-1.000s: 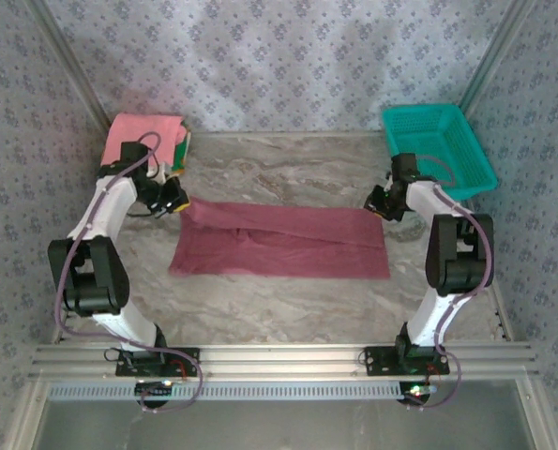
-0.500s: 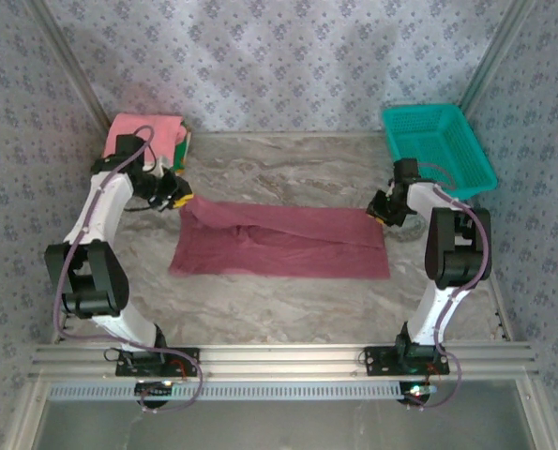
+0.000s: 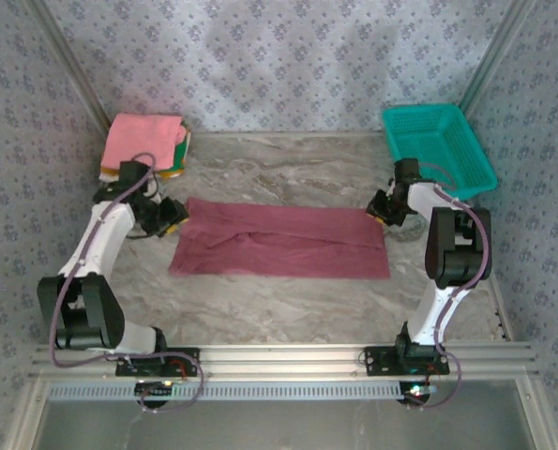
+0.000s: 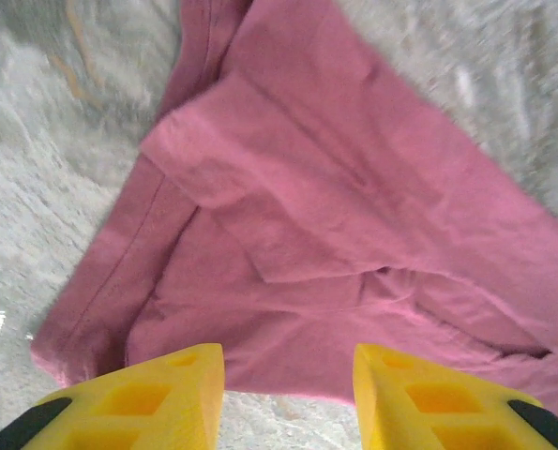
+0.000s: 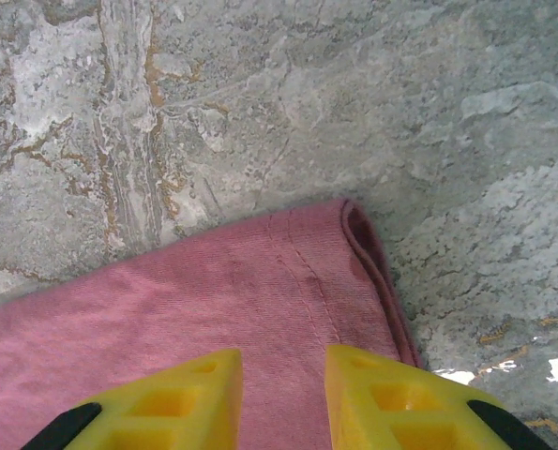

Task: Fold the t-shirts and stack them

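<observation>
One grey marbled tabletop [image 3: 288, 309] carries everything. Across its middle the maroon t-shirt [image 3: 279, 239] lies folded into a long strip running left to right. A second ago its far left corner was pinched up into a peak; now that corner has dropped flat, with a loose sleeve fold on top in the left wrist view. The teal basket [image 3: 438, 145] sits unmoved at the far right corner, and the folded stack of t-shirts [image 3: 145, 141], pink on top, stays at the far left, more of it now uncovered. The left claw [image 3: 171, 214] has let go and drawn back toward the near side; its yellow fingers [image 4: 157, 394] stand apart, open, just beside the shirt's left edge. The right claw [image 3: 380, 208] has barely shifted; it hangs over the shirt's far right corner [image 5: 354, 234], fingers apart and nothing between them
</observation>
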### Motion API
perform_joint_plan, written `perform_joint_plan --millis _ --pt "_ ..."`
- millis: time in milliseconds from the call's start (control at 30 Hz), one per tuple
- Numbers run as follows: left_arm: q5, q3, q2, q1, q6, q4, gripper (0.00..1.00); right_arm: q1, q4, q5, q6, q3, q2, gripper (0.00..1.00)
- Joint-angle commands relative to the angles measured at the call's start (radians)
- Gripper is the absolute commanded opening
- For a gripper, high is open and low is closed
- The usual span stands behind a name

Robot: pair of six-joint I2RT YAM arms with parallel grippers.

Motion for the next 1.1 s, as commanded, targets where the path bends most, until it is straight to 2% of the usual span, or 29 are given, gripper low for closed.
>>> perform_joint_plan --millis 0,67,133,367,500,767,967,1067 --pt "0.005 -0.067 0.043 -0.069 -0.069 0.115 0.39 -0.006 0.005 -0.014 0.001 -0.006 -0.001 0.31" --pt "0.024 -0.089 0.084 -0.104 -0.092 0.187 0.4 -0.005 0.012 -0.015 0.006 -0.006 0.001 0.31" --pt "0.002 -0.064 0.142 -0.138 -0.095 0.192 0.4 -0.003 0.013 -0.017 0.008 -0.006 0.003 0.31" --pt "0.004 -0.039 0.278 -0.183 -0.122 0.271 0.45 0.002 0.016 -0.018 0.007 -0.039 -0.009 0.31" --pt "-0.041 0.006 0.319 -0.209 -0.102 0.208 0.47 0.005 0.014 -0.022 0.009 -0.036 -0.013 0.31" --pt "-0.16 -0.013 0.261 -0.229 -0.079 0.135 0.5 0.002 0.006 -0.021 0.001 -0.032 -0.013 0.31" --pt "-0.258 0.027 0.278 -0.307 -0.038 0.065 0.5 0.005 0.001 -0.022 0.0 -0.026 -0.013 0.3" --pt "-0.254 0.032 0.312 -0.311 -0.039 0.076 0.49 0.006 0.004 -0.023 0.001 -0.027 -0.013 0.3"
